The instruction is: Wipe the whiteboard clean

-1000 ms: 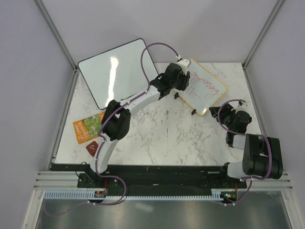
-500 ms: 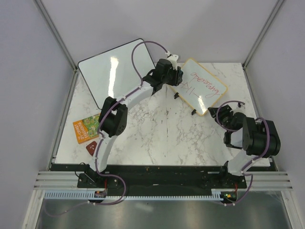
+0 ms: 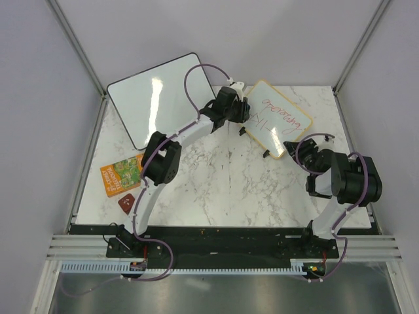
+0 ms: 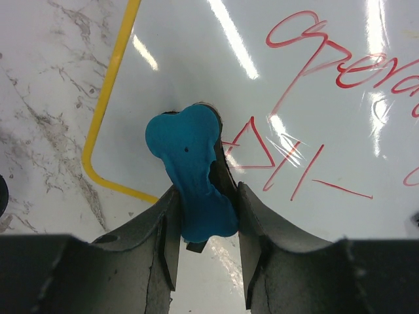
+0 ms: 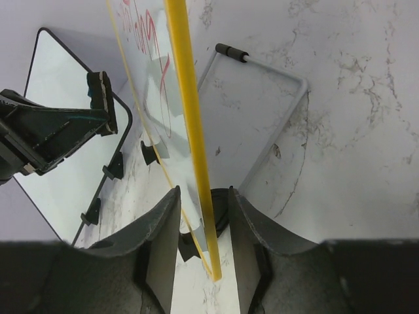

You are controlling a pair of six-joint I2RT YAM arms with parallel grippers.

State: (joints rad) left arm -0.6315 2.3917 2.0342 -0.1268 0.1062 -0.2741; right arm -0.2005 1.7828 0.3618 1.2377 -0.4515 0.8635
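The whiteboard [image 3: 280,119], yellow-framed with red handwriting, is tilted at the back right of the table. My left gripper [image 3: 236,108] is at its left corner, shut on a blue eraser [image 4: 190,173] that rests against the white face [image 4: 327,144] just left of a red triangle [image 4: 252,147]. My right gripper [image 3: 302,152] is at the board's near right edge. In the right wrist view its jaws [image 5: 204,193] close around the yellow frame [image 5: 188,124] and a black foot.
A larger black-framed glossy board [image 3: 160,98] leans at the back left, close behind my left gripper. An orange booklet [image 3: 122,175] and a small dark red piece [image 3: 126,203] lie at the left. A grey wire stand [image 5: 262,69] lies behind the whiteboard.
My left gripper has slid with the eraser from farther in on the board to its left corner. My right arm has shifted its wrist and elbow while staying at the board's near edge.
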